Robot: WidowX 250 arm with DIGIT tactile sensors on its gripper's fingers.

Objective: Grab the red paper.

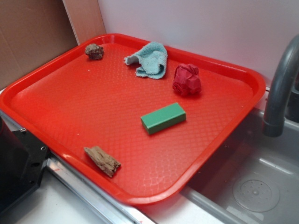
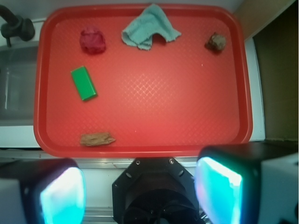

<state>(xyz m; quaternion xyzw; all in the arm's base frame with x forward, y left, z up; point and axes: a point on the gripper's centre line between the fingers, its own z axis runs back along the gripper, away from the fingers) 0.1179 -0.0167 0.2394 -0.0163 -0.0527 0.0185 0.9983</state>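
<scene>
A: Where's the red paper (image 1: 187,80)?

B: On the red tray (image 1: 56,100), far side near the rim, crumpled, crimson. Light blue-green cloth (image 1: 149,59) just beside it, apart. Green block (image 1: 163,117) nearer the tray's middle, not touching it.

A: Anything else on the tray?

B: Small brown rock (image 1: 94,51) in the far corner; a splintered wood piece (image 1: 102,161) by the near edge. Grey faucet (image 1: 280,84) stands over the sink beside the tray.

A: Gripper?

B: In the wrist view the gripper (image 2: 140,191) sits high above the tray's near rim, fingers (image 2: 60,193) spread wide, holding nothing. The paper (image 2: 92,40) is well apart from it, across the tray.
</scene>
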